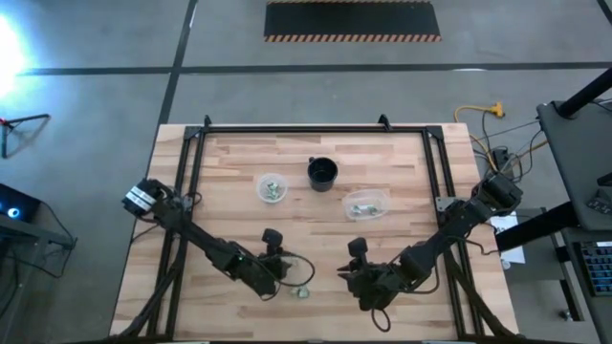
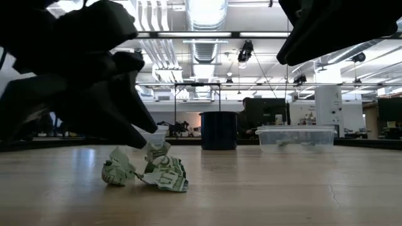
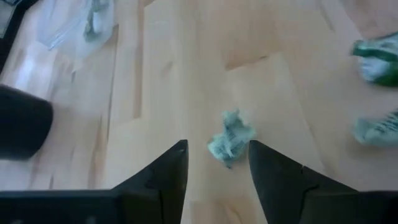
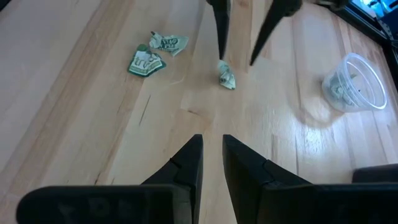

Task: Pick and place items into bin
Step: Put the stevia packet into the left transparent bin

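Three small crumpled green-and-white wrappers lie on the table near its near edge. One wrapper (image 3: 230, 140) (image 4: 227, 74) sits between the fingers of my left gripper (image 3: 217, 155) (image 1: 284, 274), which is open and angled down over it, with a finger on either side and no touch that I can see. The two other wrappers (image 4: 146, 62) (image 4: 168, 42) (image 2: 119, 172) (image 2: 166, 176) lie a little farther along. My right gripper (image 4: 212, 146) (image 1: 356, 277) hovers over bare wood to the right of them, its fingers only narrowly apart, holding nothing.
A black cup (image 1: 322, 174) (image 2: 218, 130) stands mid-table toward the far side. A clear cup (image 1: 272, 187) (image 4: 354, 84) with pieces inside is to its left, and a clear tub (image 1: 365, 204) (image 2: 295, 137) with pieces to its right. Bare wood lies between the cups and the grippers.
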`<action>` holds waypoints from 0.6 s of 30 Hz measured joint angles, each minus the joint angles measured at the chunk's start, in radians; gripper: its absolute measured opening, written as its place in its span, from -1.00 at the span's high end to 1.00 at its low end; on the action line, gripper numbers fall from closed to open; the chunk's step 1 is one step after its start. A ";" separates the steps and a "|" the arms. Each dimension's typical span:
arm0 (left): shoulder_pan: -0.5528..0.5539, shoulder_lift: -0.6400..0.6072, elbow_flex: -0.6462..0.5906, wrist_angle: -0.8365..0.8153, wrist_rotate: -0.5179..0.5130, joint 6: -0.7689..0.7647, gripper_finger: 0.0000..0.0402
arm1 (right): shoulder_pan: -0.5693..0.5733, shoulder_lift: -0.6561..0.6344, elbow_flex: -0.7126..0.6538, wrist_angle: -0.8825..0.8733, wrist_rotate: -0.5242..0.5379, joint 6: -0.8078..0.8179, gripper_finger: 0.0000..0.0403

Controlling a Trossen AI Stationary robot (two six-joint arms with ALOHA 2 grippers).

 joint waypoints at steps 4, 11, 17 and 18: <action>0.026 0.000 0.010 0.001 0.060 0.000 0.24 | 0.000 0.000 0.000 0.000 0.000 0.000 0.74; 0.046 0.001 0.013 0.004 0.134 0.000 0.23 | 0.000 0.000 0.000 0.000 0.000 0.000 0.74; 0.060 0.001 0.013 0.029 0.148 0.012 0.24 | 0.000 0.000 -0.001 0.000 0.000 0.000 0.74; 0.064 0.001 0.013 0.029 0.154 0.012 0.24 | 0.000 0.000 -0.001 0.000 0.000 0.000 0.74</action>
